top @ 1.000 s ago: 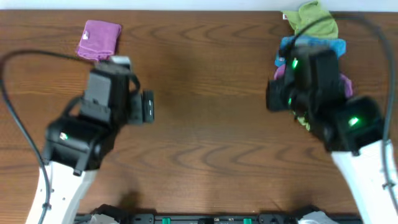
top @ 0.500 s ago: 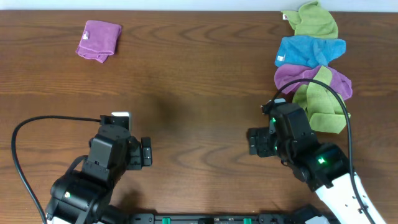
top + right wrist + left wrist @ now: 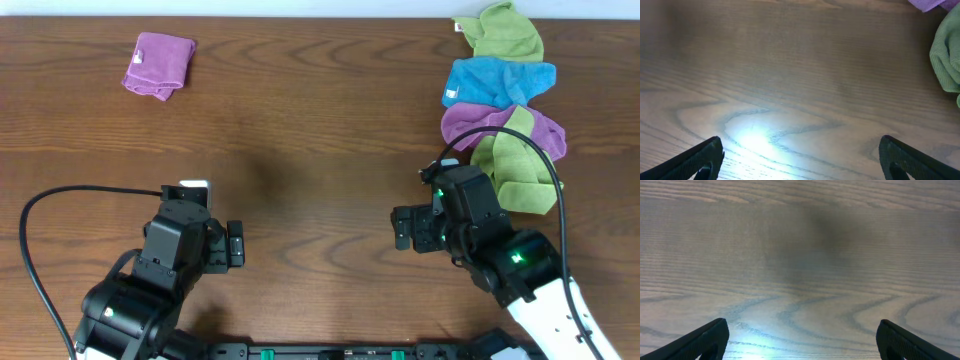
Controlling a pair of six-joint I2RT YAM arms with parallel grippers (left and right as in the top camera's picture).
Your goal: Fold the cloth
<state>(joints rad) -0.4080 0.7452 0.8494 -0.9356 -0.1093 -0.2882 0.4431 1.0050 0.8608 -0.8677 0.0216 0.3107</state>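
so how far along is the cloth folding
Done, it seems: the cloth lies as a compact folded bundle at the far left corner of the table. In hand: nothing; the left hand and right hand are open over wood. Left: probably nothing, unless the uneven fold needs tidying.

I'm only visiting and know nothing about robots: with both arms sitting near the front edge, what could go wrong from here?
1. A second purple cloth lies close to the right tool, which is open and empty. It might be mistaken for the cloth at the far left corner.
2. The cloth's fold looks loose and uneven, so it could slump open if left as it is.
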